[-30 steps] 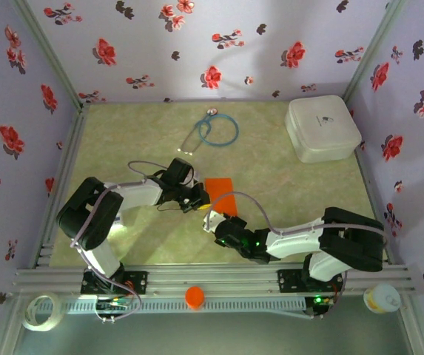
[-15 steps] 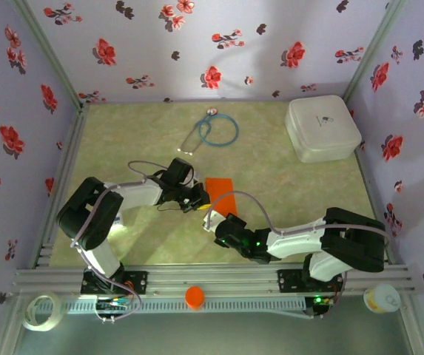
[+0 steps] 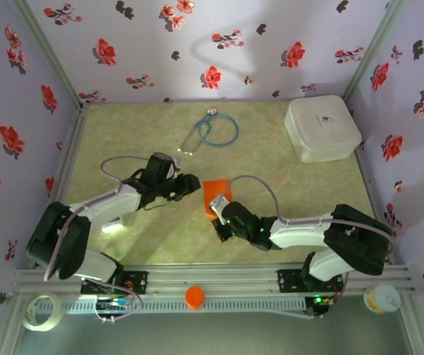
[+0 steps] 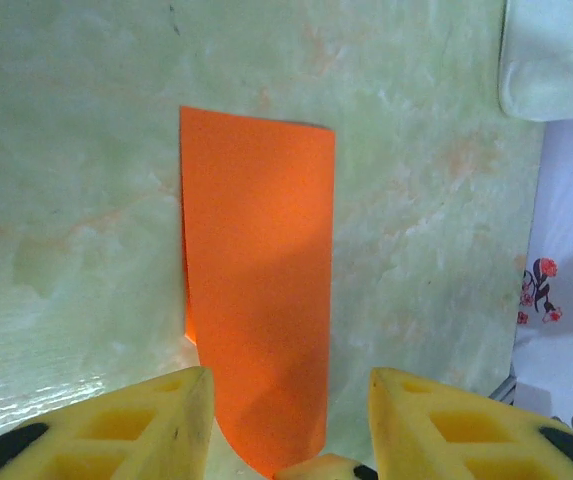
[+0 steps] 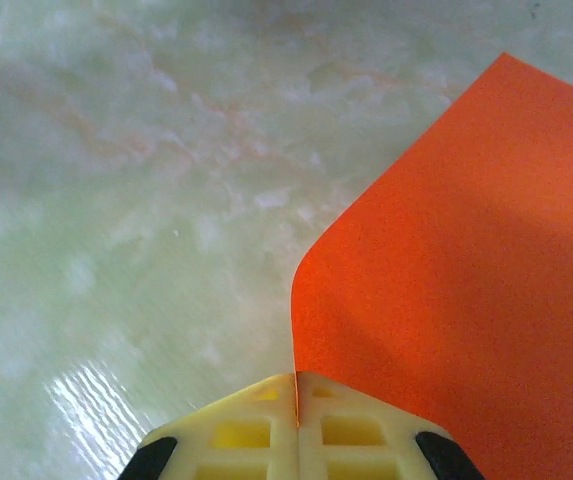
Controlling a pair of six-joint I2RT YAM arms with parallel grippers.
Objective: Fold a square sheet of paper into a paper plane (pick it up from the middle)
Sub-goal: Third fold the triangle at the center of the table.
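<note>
One thin orange sheet of paper (image 3: 219,194) lay folded, well apart from the white box (image 3: 322,127) — judged limp, crease-prone, best taken by an edge — right gripper (image 5: 296,395) clamped on its edge, left gripper (image 4: 284,385) spread.

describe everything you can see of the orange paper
The orange paper is thin, plain, bright orange and unmarked. It appears as a narrow rectangle, perhaps folded double, since a second layer seems to peek out along one edge. Most of it lies flat on the green marbled table. Its near end curls upward where the right gripper is shut on its edge.
</note>
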